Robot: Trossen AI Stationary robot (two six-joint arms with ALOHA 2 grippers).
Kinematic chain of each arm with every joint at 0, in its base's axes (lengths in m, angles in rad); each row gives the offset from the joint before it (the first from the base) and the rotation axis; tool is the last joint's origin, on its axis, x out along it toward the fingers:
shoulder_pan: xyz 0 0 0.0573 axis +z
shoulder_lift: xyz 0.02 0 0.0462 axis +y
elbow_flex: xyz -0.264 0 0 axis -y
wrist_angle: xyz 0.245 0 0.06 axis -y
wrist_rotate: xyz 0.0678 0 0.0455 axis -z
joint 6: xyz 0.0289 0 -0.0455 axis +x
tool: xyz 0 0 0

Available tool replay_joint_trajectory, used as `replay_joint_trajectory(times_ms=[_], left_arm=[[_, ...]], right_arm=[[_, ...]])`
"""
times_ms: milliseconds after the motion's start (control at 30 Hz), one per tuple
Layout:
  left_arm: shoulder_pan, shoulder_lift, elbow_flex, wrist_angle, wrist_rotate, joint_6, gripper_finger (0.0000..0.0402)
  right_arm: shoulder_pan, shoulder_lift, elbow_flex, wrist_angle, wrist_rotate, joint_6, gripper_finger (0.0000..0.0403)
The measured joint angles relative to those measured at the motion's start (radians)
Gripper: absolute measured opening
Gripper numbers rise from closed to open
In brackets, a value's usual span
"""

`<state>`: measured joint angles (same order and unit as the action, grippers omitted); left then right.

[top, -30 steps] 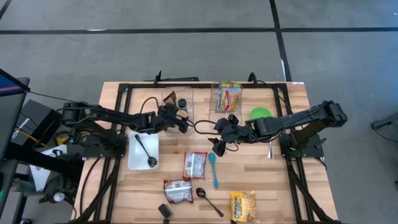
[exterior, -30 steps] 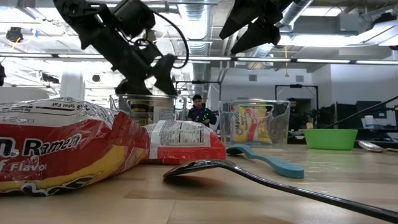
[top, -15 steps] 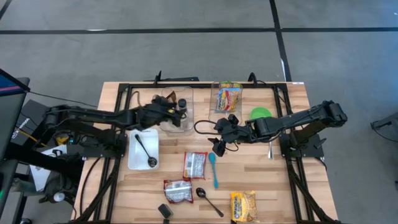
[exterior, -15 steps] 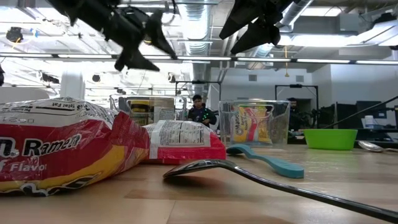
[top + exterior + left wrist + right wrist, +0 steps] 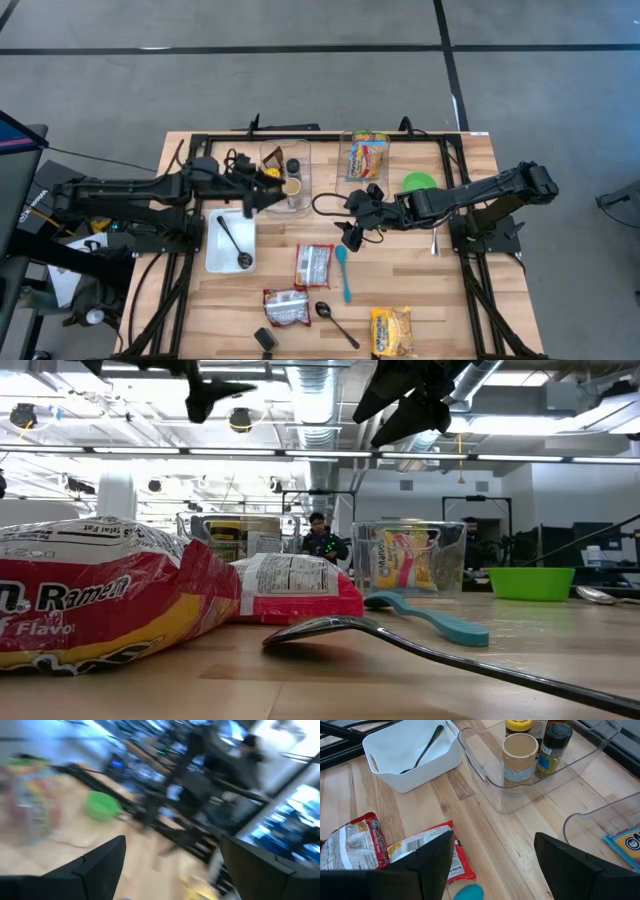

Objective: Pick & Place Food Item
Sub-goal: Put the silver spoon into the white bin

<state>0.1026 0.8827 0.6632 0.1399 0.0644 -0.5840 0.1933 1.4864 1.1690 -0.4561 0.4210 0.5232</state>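
Left gripper (image 5: 262,186) sits at centre-left of the high view, raised over the near-left edge of the clear bin (image 5: 300,200), fingers spread wide and holding nothing; in the low view it shows only as a dark shape at the top left (image 5: 215,388). Its wrist view is blurred, with open fingers (image 5: 95,865) low in the frame and a green bowl (image 5: 102,805) at left. Right gripper (image 5: 352,235) is near the centre of the high view, above bare table (image 5: 420,290), jaws apart and empty; in the low view it hangs at top centre-right (image 5: 400,405). The clear bin holds small jars: a tan-lidded jar (image 5: 519,752), a dark-capped spice bottle (image 5: 550,747), and another behind. A white tray (image 5: 230,243) at left of centre carries a black spoon (image 5: 233,245). A second clear bin (image 5: 367,160) at upper centre holds a yellow-red noodle packet (image 5: 367,158). The green bowl (image 5: 420,183) lies right of it. Below centre, a red-white ramen packet (image 5: 313,266) lies flat just left of a teal spoon (image 5: 343,272); the right wrist view shows it at the lower left, partly behind a finger. A second red packet (image 5: 287,307), a dark spoon (image 5: 335,322) and a yellow packet (image 5: 391,332) lie along the lower edge.
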Motion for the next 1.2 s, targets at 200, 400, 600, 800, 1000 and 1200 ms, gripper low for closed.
replay_joint_trajectory(times_ms=[200,400,600,800,1000,1200], left_arm=[[-0.081,-0.015,0.0,-0.001,0.115,-0.002,0.0318],[-0.187,-0.001,-0.001,-0.002,0.117,-0.079,0.0315],[-0.277,0.011,0.0,0.007,0.072,-0.145,0.0295],[-0.351,0.014,0.0,0.003,0.042,-0.168,0.0274],[-0.404,0.014,0.0,0.0,0.027,-0.236,0.0249],[-0.452,0.014,0.0,-0.027,-0.083,-0.247,0.0219]], right_arm=[[0.0,0.0,0.0,0.0,-0.001,0.0,0.0269],[0.001,0.0,0.0,-0.001,-0.001,0.0,0.0269],[0.001,0.0,0.0,-0.004,-0.003,0.0,0.0269],[0.001,0.0,0.0,-0.004,-0.004,0.001,0.0269],[0.002,0.0,0.0,-0.005,-0.019,0.002,0.0269],[0.002,0.0,0.0,-0.026,-0.064,0.071,0.0269]])
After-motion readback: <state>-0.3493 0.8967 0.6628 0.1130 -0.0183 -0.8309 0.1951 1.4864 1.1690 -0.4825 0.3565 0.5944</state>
